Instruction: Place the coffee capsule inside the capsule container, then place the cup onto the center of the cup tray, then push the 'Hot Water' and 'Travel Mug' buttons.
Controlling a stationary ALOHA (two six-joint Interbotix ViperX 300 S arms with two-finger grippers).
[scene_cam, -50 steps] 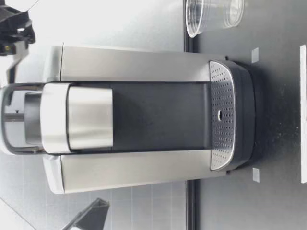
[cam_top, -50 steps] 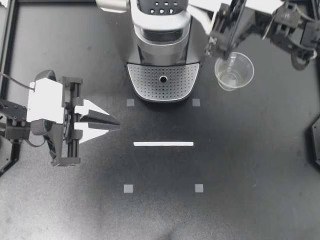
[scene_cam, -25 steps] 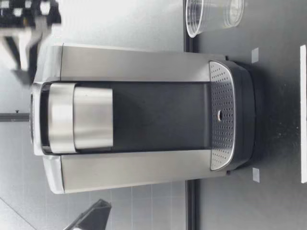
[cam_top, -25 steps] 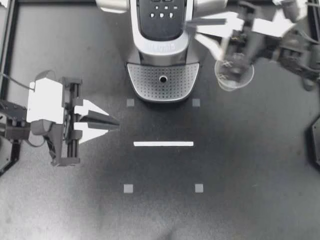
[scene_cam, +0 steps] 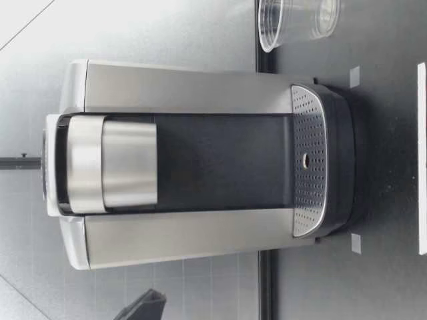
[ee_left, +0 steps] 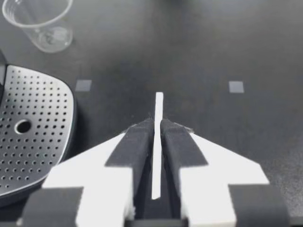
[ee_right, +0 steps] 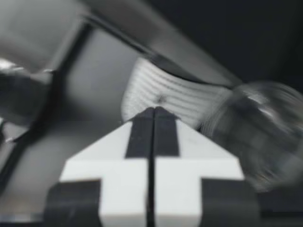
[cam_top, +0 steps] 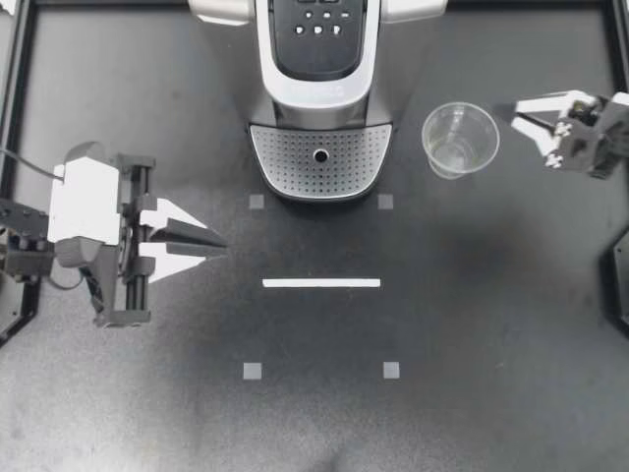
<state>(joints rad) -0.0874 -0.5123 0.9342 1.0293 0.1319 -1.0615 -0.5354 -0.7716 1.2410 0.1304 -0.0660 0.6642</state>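
Clear plastic cup [cam_top: 460, 140] stands near the tabletop's far edge, just beside the coffee machine [cam_top: 314, 96], off its tray [cam_top: 285, 157]. Lid [scene_cam: 87, 163] just dropped shut. My right claw [cam_top: 518, 113] has swung clear past the cup, fingers together, like my left claw [cam_top: 222, 240]. Cup next, I reckon.

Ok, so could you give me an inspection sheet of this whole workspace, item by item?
Surface: black table with a white tape strip and four small grey square marks.
Job's things: coffee machine closed, its cup tray bare; clear plastic cup upright on the table beside the machine; coffee capsule not seen.
Clutter: nothing seen.
Grippers: left gripper shut, empty, over the table; right gripper shut, empty, beside the cup.
Cables: thin cable behind the left gripper.
Surroundings: black frame rail along the table; pale backdrop behind the machine.
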